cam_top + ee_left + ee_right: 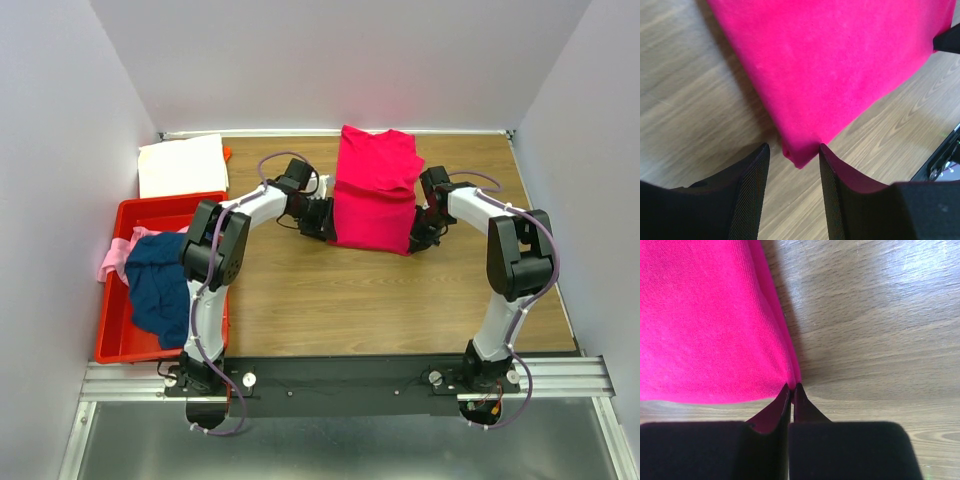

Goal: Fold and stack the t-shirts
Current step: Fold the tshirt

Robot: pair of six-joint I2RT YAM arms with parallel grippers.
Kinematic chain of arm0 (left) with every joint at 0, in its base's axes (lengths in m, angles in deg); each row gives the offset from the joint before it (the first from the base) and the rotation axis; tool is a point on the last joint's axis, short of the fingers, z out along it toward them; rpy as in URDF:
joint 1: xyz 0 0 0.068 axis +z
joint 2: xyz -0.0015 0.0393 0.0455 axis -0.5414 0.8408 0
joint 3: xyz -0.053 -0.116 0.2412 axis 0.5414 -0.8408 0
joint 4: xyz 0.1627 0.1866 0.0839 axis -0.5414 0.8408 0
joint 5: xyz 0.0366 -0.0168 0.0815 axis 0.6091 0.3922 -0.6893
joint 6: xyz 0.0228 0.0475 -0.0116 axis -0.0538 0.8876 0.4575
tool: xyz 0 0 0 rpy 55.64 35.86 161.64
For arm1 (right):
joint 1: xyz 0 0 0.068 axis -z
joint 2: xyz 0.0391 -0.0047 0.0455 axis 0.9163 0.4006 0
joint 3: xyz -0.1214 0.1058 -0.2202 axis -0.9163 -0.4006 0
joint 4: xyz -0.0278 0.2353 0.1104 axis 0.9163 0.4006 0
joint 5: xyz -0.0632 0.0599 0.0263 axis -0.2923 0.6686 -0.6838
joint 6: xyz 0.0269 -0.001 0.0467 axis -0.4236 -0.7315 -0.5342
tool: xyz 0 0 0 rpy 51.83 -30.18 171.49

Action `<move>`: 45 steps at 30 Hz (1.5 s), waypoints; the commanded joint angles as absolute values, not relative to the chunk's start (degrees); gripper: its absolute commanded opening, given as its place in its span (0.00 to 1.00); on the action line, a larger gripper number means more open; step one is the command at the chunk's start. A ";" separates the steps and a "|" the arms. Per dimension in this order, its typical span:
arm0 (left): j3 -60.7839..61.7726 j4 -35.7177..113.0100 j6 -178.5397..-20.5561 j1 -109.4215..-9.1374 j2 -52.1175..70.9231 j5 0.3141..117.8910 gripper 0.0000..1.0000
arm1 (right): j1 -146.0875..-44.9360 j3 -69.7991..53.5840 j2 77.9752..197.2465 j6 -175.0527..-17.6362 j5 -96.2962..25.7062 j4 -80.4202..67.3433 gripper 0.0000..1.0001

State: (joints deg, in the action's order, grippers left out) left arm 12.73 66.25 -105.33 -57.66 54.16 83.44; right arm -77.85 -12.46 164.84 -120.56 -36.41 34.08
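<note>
Hiding part of the blue shirt [160,285], the left arm [215,250] reaches across the right side of the red bin [115,340]. Only a bit of the pale pink shirt [115,255] shows. It peeks out from under the blue one and hangs over the bin's left wall. The white shirt [182,165] lies flat on the table [330,310] behind the bin.

The bright pink shirt [375,190] is in the middle of the table, between the two arms. Its far part lies flat, and its near edge has a shadow under it. The right pincer [791,386] is pressed tight on the near right corner. The left pincer [792,150] has its fingers apart, with the near left corner between them. I cannot tell if the cloth touches a finger. Both wrist views cut off most of this shirt.
</note>
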 commanded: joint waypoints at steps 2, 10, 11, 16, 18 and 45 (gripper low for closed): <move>13.84 68.70 -104.23 -58.79 55.10 82.13 0.51 | -77.99 -14.66 166.74 -119.41 -37.05 34.97 0.05; 14.28 69.58 -105.19 -59.15 56.43 81.43 0.30 | -77.90 -14.48 166.83 -118.71 -36.70 34.97 0.02; 14.37 69.49 -105.37 -59.15 56.52 81.43 0.28 | -77.99 -14.40 166.83 -118.62 -36.78 34.97 0.01; 14.90 68.87 -105.63 -59.24 57.04 82.13 0.04 | -77.99 -13.87 166.48 -117.48 -36.70 35.05 0.01; 15.25 69.14 -105.81 -59.24 56.52 81.70 0.00 | -77.90 -13.78 165.69 -117.13 -36.87 35.31 0.00; 3.92 75.03 -108.45 -59.76 31.56 78.53 0.00 | -78.07 -17.29 140.56 -118.00 -39.60 52.10 0.00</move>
